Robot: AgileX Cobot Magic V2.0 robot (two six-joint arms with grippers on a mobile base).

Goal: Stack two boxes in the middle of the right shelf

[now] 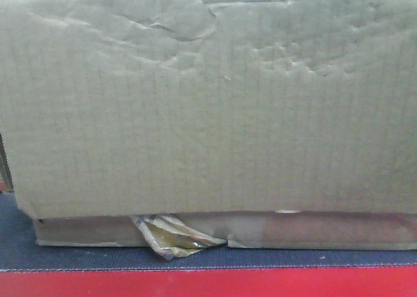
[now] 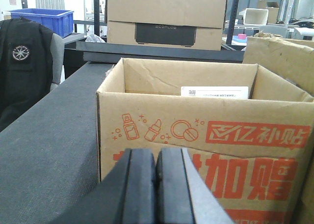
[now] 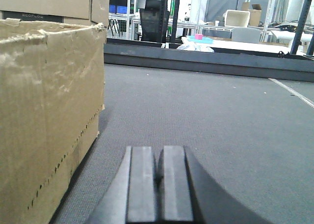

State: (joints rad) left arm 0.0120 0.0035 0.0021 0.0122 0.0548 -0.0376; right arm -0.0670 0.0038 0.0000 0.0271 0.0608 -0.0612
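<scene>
A big plain brown cardboard box (image 1: 208,101) fills the front view. Under its lower edge shows a low, flat cardboard box (image 1: 306,230) with a glossy brown tape scrap (image 1: 171,238); both rest on the grey platform. In the right wrist view a plain brown box (image 3: 49,111) stands to the left of my right gripper (image 3: 159,167), which is shut and empty, low over the platform. My left gripper (image 2: 156,170) is shut and empty too, right in front of an open box with red print (image 2: 206,130). The shelf is out of the front view.
The grey fabric platform (image 1: 16,235) has a red front edge (image 1: 208,284). In the left wrist view, a closed box with a black panel (image 2: 167,17) stands behind, a torn brown box (image 2: 282,57) at the right, a black jacket (image 2: 24,67) and blue bin (image 2: 41,17) at the left.
</scene>
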